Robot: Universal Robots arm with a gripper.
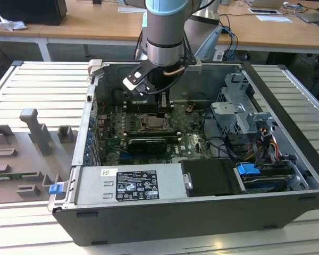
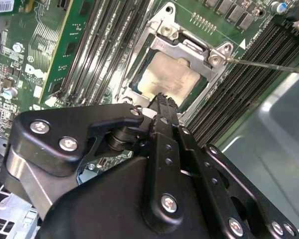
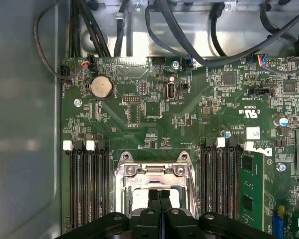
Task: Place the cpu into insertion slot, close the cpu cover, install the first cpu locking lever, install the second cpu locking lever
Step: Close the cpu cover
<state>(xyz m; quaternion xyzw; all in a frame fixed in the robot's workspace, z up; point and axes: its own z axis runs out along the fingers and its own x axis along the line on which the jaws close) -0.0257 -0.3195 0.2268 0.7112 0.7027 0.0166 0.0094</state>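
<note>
The cpu (image 2: 165,75) lies flat in the insertion slot (image 1: 151,123) on the green motherboard (image 3: 154,119), its pale top showing through the cut-out. The silver cpu cover (image 2: 188,48) lies down over it. A thin metal locking lever (image 2: 269,66) sticks out sideways from one corner of the socket. My gripper (image 2: 162,101) is shut with nothing between its fingers, the tips just above the edge of the socket. In the first wrist view the gripper (image 3: 159,193) hangs over the cover (image 3: 152,171).
Long black memory slots (image 3: 87,179) flank the socket on both sides. A green card (image 3: 250,186) stands beside one bank. Black cables (image 3: 189,45) cross the case wall beyond the board. Drive cages (image 1: 239,114) and a power supply (image 1: 130,185) fill the open case.
</note>
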